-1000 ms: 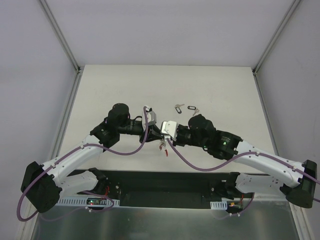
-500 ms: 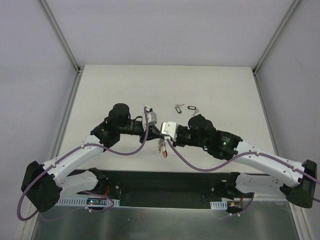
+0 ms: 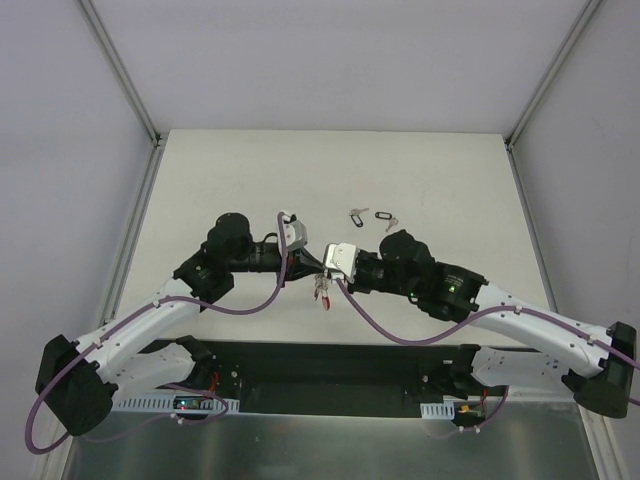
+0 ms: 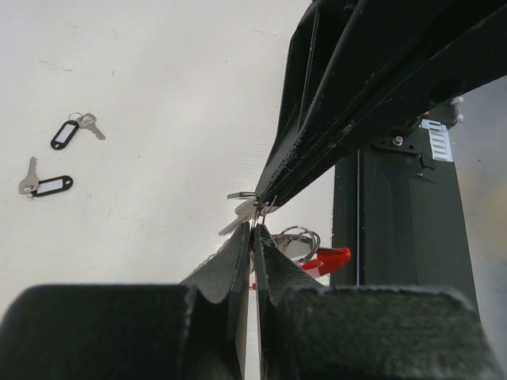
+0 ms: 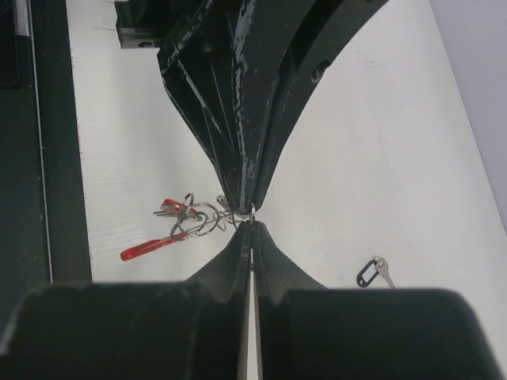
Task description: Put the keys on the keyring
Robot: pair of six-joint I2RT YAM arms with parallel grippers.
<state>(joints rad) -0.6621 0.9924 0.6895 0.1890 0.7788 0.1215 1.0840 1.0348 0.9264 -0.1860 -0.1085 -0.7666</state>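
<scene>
The left hand (image 4: pixel 253 237) has its two fingers pressed flat together, their tips just under a scrap of thin silver wire; whether they actually nip that wire I cannot tell. Tip to tip against it comes the right hand (image 5: pixel 251 233), its two fingers likewise together and clamped on the wire at the top of a small hanging bunch. So the two hands meet point to point above the near middle of the bench (image 4: pixel 158 79), and the bunch dangles from that meeting point, clear of the surface. In the bunch is the keyring (image 4: pixel 299 236), showing as a few grey wire loops just beside the left fingers, with its one glossy red arc (image 4: pixel 326 259) hanging lowest. Tangled with it are a silver key (image 4: pixel 240 212) and one red tag (image 5: pixel 170 207). How many keys the bunch holds in all is too small and too crowded to count. Well apart from the hands, farther out on the bench, lie two loose keys, each silver with one black-rimmed oval tag: they lie side by side (image 4: pixel 46 186), near each other but not touching. The right wrist view catches only one of these two. From above, both arms bend inward, and the bunch hangs just below their joined tips.
</scene>
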